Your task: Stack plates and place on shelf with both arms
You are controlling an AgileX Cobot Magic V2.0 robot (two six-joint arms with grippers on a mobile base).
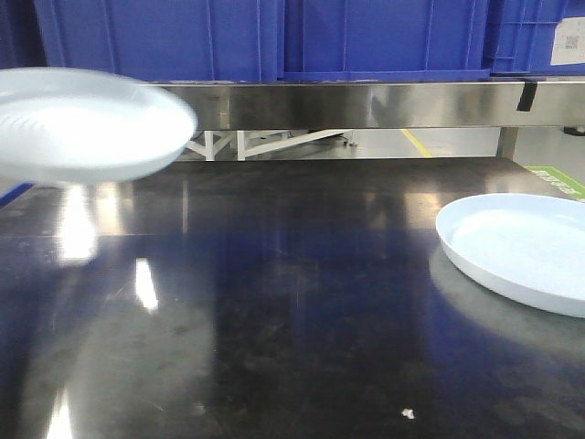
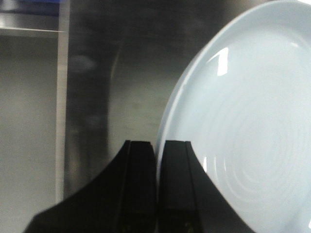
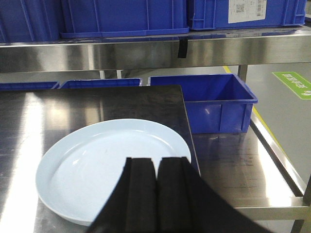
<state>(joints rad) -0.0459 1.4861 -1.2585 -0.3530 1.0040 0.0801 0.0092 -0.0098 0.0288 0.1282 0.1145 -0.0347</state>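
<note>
Left gripper pinched tight on rim of raised plate, which spreads right of it. Right gripper fingers together over near rim of flat plate on tabletop; hold unclear.

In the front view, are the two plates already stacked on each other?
No: the left plate is up in the air, blurred, while the right plate lies apart from it on the dark tabletop.
</note>
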